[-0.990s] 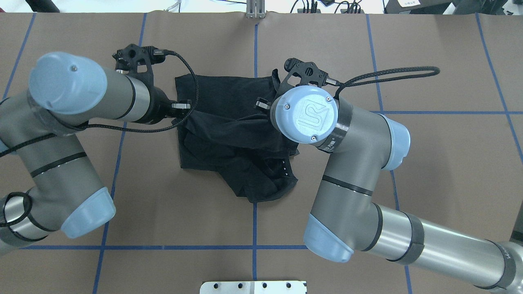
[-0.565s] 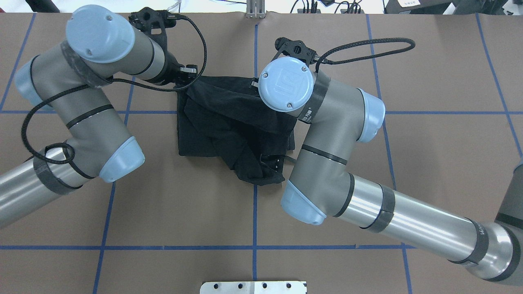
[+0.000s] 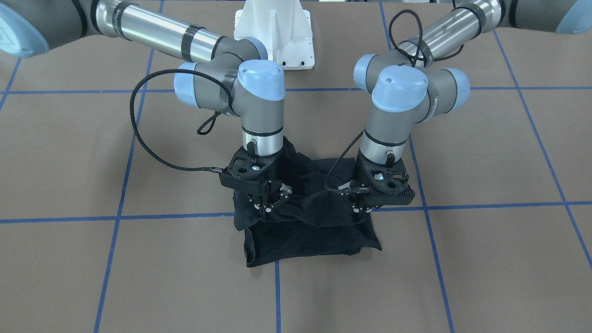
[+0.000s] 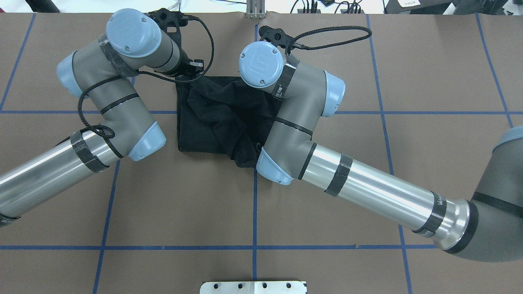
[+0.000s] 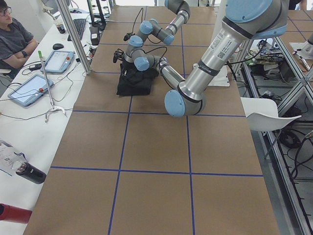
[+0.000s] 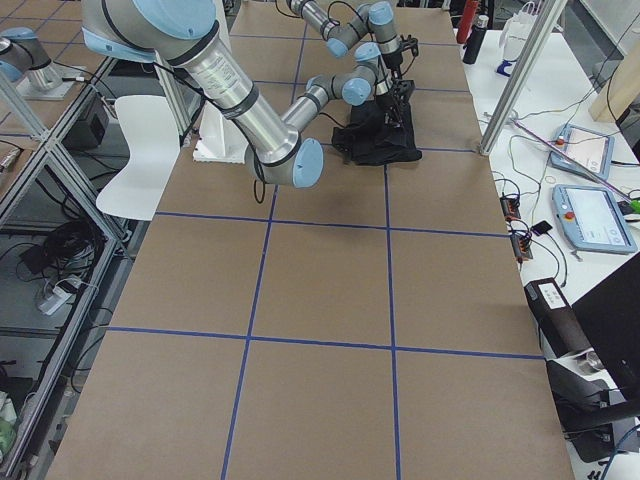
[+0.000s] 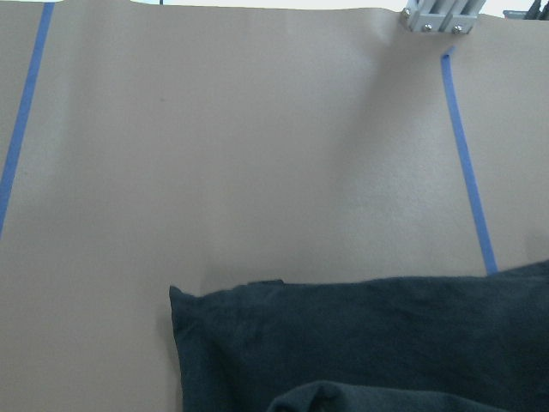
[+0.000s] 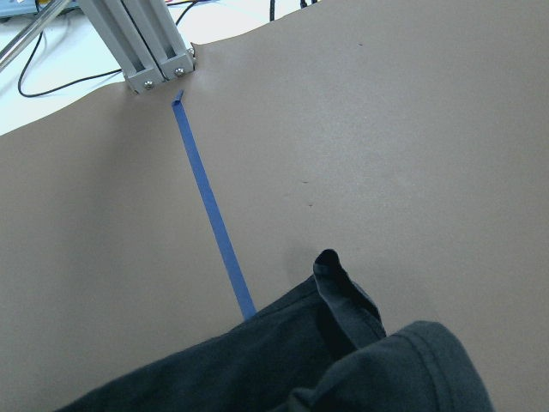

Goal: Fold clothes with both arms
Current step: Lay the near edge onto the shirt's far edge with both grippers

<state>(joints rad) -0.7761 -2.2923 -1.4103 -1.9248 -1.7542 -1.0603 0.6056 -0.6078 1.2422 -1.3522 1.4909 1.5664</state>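
1. Brown paper-covered tabletop (image 4: 184,212) with a blue tape grid: carries everything and has no writing on it.
2. My grey metal left arm (image 4: 118,102) and right arm (image 4: 294,106), with light-blue joint caps: within the last second both swung away from my base. The wrists now stand side by side over the shirt's far edge.
3. Black short-sleeved T-shirt (image 4: 208,118), at the far middle of the tabletop: its near part has been drawn over the rest, so it covers less of the surface. I judge this fold nearly laid, with release next.
4. My left jaws and right jaws: each pinching the carried edge, one at either end.
5. Writing: an embossed UR emblem (image 4: 260,62) on my right arm's joint cap. The lettering on the arm tubes is too small to read, and the shirt shows no print.
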